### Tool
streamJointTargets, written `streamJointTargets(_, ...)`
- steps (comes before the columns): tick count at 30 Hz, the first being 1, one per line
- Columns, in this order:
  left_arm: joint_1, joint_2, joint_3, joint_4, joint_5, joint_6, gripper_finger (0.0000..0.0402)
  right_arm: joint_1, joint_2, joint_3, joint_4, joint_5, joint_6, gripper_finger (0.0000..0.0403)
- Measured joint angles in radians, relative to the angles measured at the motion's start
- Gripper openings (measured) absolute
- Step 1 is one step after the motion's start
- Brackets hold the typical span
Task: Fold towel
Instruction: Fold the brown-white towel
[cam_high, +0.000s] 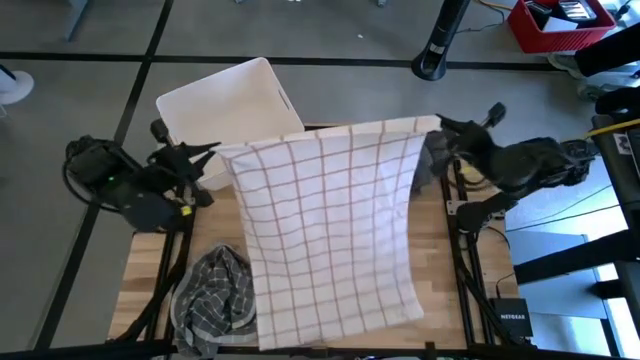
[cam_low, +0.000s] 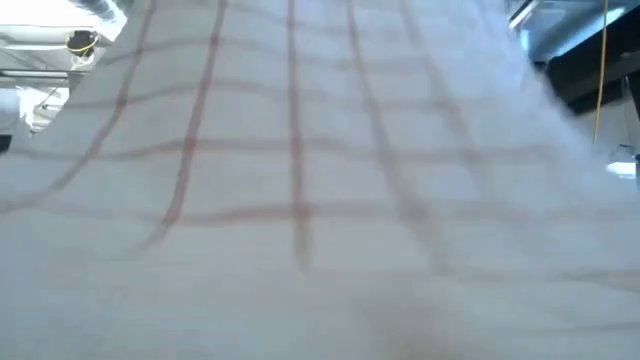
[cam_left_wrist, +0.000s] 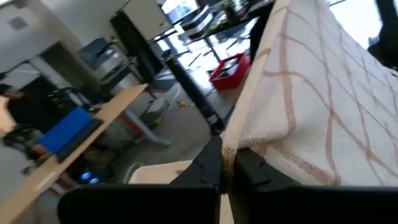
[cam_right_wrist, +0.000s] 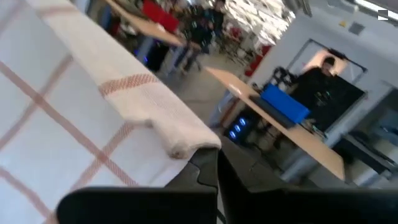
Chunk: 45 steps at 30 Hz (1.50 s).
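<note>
A white towel with a thin red-brown check (cam_high: 330, 230) hangs stretched between my two grippers and reaches down over the wooden table toward its near edge. It fills the low view (cam_low: 300, 200). My left gripper (cam_high: 222, 152) is at the towel's far left corner, shut on it. My right gripper (cam_high: 438, 128) is at the far right corner, shut on it too. Both corners are held high above the table's far edge. My left gripper pinches the towel's far left corner (cam_left_wrist: 249, 144) between its two fingers (cam_left_wrist: 208, 167); the hemmed edge bunches there. The corner is lifted clear and the cloth runs away taut. My right gripper pinches the far right corner (cam_right_wrist: 186, 144) between its fingers (cam_right_wrist: 202, 165), the hem rolled at the tips. The cloth spreads away from it, lifted.
A crumpled grey checked cloth (cam_high: 215, 295) lies on the table's near left part. A white bin (cam_high: 228, 105) stands past the far left corner. Frame posts run along both table sides. Beyond the table are a red crate (cam_high: 555, 22) and a black stand (cam_high: 440, 45).
</note>
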Motion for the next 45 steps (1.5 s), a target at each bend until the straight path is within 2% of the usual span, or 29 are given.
streamJointTargets(3,0.050,-0.001,-0.064,-0.001,0.031,-0.011,0.0001,-0.062,-0.028,-0.090,0.011,-0.063,0.018,0.0003)
streamJointTargets(6,0.078,-0.001,-0.141,-0.001,0.108,-0.052,0.0001,-0.106,-0.037,-0.174,0.011,-0.118,0.048,0.0002)
streamJointTargets(10,0.101,-0.014,-0.284,0.001,0.158,-0.089,0.0001,-0.158,-0.038,-0.280,0.025,-0.173,0.080,0.0002)
streamJointTargets(16,0.113,-0.088,-0.524,0.013,0.191,-0.310,0.0001,-0.274,-0.038,-0.451,0.145,-0.327,0.070,0.0001)
streamJointTargets(19,0.111,-0.117,-0.617,0.080,0.332,-0.393,0.0001,-0.326,-0.038,-0.523,0.193,-0.443,0.074,0.0001)
streamJointTargets(22,0.100,-0.120,-0.677,0.193,0.553,-0.422,0.0001,-0.329,-0.038,-0.564,0.190,-0.556,0.140,0.0001)
streamJointTargets(24,0.084,-0.107,-0.707,0.279,0.686,-0.436,0.0001,-0.303,-0.038,-0.578,0.168,-0.640,0.205,0.0001)
streamJointTargets(27,0.060,-0.079,-0.746,0.400,0.807,-0.452,0.0001,-0.236,-0.038,-0.584,0.094,-0.740,0.308,0.0001)
streamJointTargets(34,0.024,0.048,-0.809,0.647,0.921,-0.487,0.0001,-0.030,-0.026,-0.584,-0.047,-0.867,0.605,0.0001)
streamJointTargets(45,-0.027,0.265,-0.812,0.919,1.136,-0.531,0.0001,0.244,0.112,-0.584,-0.053,-0.976,0.947,0.0001)
